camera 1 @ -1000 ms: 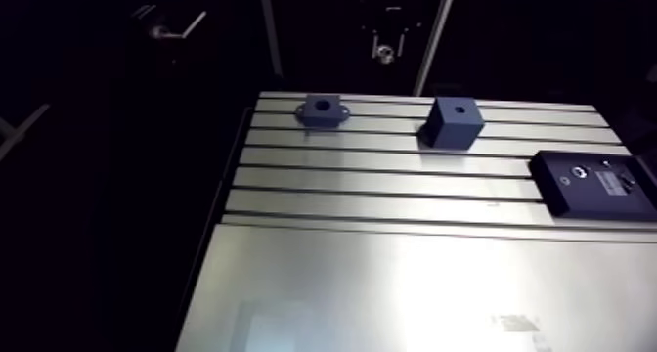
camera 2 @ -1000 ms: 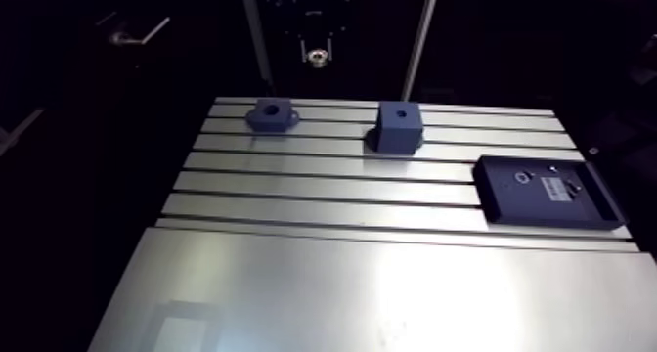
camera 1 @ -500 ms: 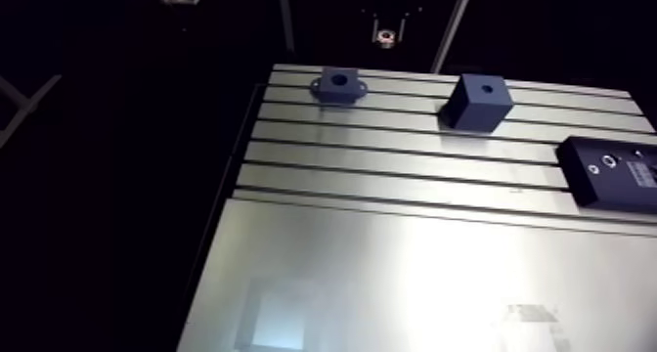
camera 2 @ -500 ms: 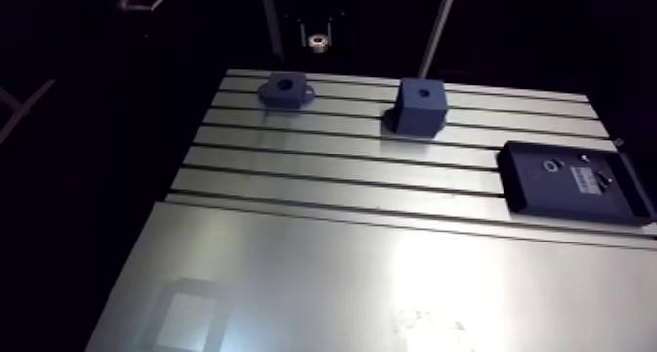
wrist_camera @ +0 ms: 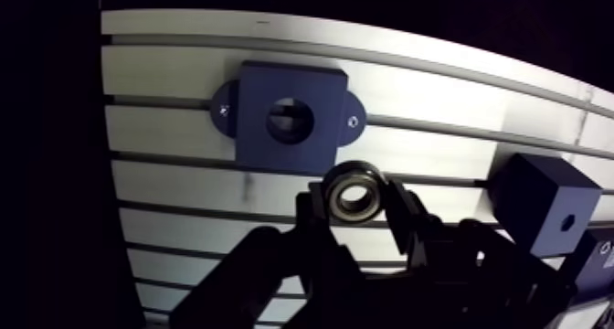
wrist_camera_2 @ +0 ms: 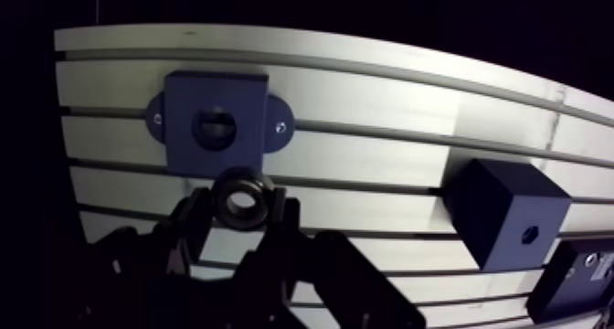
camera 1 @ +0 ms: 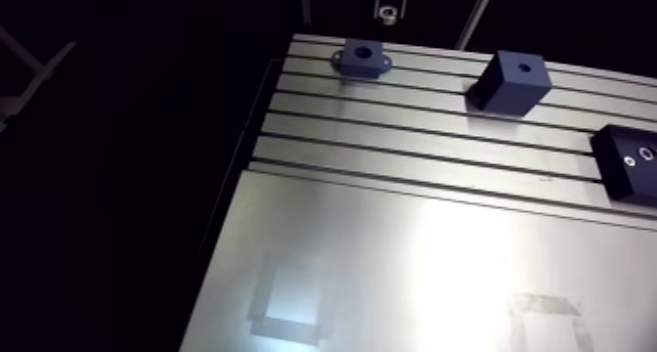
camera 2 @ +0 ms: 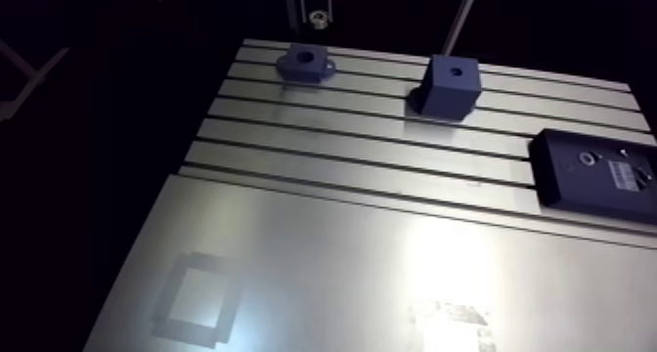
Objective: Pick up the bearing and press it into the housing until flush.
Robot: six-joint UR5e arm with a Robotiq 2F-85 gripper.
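hand [wrist_camera: 356,205] clenching on small silver ring bearing [wrist_camera: 355,171] | brg hanging near dark-blue flanged square housing [wrist_camera: 260,95], bore open | hsg sitting on slotted alu bench [wrist_camera: 164,81]

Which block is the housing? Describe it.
On the slotted table, near its far edge, the housing is the dark blue block just ahead of the bearing in the gripper. Like the taller block, it has two side ears, but a wider bore.

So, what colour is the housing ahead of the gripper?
The housing is dark blue; the wrist view shows it best.
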